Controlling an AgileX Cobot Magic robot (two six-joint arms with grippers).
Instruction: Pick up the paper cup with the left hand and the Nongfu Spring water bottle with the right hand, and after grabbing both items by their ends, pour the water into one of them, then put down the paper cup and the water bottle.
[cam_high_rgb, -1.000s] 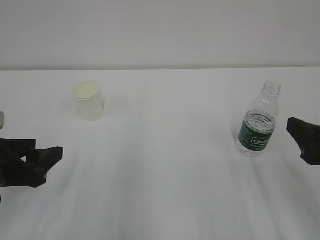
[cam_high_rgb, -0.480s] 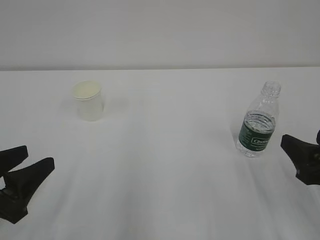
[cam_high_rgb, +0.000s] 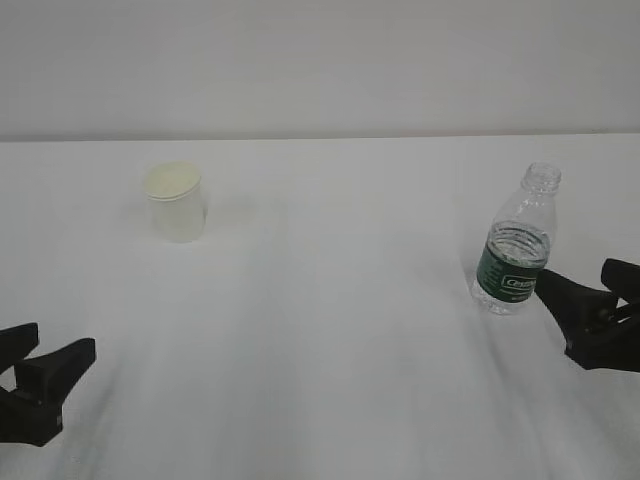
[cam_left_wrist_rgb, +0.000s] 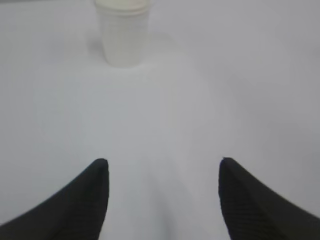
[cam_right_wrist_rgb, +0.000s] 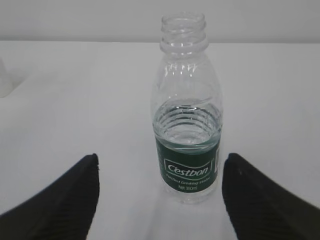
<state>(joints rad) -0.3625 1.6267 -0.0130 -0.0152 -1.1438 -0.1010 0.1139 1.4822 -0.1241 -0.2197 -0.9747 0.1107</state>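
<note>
My right end effector (cam_right_wrist_rgb: 160, 200) is gaping wide, nearing the uncapped bottle (cam_right_wrist_rgb: 187, 130); a nudge risks spilling it. My left end effector (cam_left_wrist_rgb: 162, 200), also wide and empty, is facing the far paper cup (cam_left_wrist_rgb: 123, 32), which tips easily.

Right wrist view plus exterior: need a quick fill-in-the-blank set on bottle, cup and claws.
1. The water bottle stands upright and has no ____ on its neck.
2. The bottle's label is dark ____.
3. The paper cup stands ____ of the bottle in the exterior view.
4. The right claw is ____, with the bottle ahead between its fingers, untouched.

Missing words: cap; green; left; open

Paper cup (cam_high_rgb: 176, 202) far left on table (cam_high_rgb: 340, 300), water bottle (cam_high_rgb: 516, 243) right
</note>
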